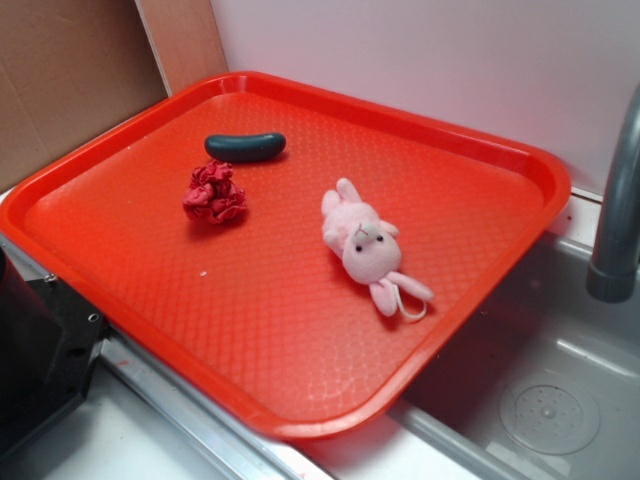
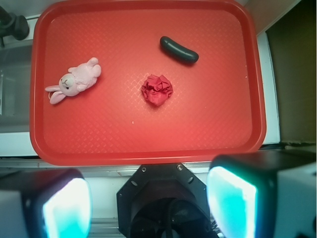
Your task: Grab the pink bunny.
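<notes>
Claw point(image 2: 148, 203) wide, off tray point(image 2: 148, 148); pink bunny point(image 2: 74, 82) untouched, no legible text.

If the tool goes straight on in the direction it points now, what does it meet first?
Probably bare tray, near the red fabric ball. The open tool looks down over the tray's near part. The pink bunny lies off to the side, out of that line. Depth is unclear.

Both views reach me bright and evenly lit, with soft light from above, so the pink bunny point(image 1: 365, 247) throws only a faint, short shadow on the red tray point(image 1: 300, 330). In the wrist view, the gripper point(image 2: 151, 201) fingers point(image 2: 232, 201) are close to the lens, blurred, and glow a washed-out cyan. Ahead of them the tray is sharp, though its colour is oversaturated.
</notes>
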Motion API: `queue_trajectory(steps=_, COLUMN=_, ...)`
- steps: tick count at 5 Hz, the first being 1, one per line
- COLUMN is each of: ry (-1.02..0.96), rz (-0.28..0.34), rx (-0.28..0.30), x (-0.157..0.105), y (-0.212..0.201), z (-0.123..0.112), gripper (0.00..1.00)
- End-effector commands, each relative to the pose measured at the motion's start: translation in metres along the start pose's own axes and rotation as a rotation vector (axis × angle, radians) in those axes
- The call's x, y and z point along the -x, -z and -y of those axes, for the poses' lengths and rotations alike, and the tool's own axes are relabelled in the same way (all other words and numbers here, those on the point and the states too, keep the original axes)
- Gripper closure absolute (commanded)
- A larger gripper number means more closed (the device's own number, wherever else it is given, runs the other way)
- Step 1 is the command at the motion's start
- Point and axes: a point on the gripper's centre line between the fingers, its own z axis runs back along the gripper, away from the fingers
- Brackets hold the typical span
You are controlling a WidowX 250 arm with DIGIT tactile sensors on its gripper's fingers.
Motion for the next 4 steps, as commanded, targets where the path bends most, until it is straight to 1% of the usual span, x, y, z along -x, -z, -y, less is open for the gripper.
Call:
queue_trajectory(steps=1, ry=0.000, rz=0.000, rx=0.000, x=0.000, y=0.000, z=0.000, gripper=0.00)
queue_trajectory(steps=2, ry=-0.159, rz=0.021, rx=0.015, x=-0.013, y=0.005, z=0.005, gripper=0.00)
queue_trajectory(steps=3, ry=-0.352, rz=0.056, rx=0.042, x=-0.031, y=0.013, z=0.014, gripper=0.00)
queue_trajectory(steps=4, ry=-0.602, rz=0.109, rx=0.065, x=-0.053, y=0.030, z=0.025, gripper=0.00)
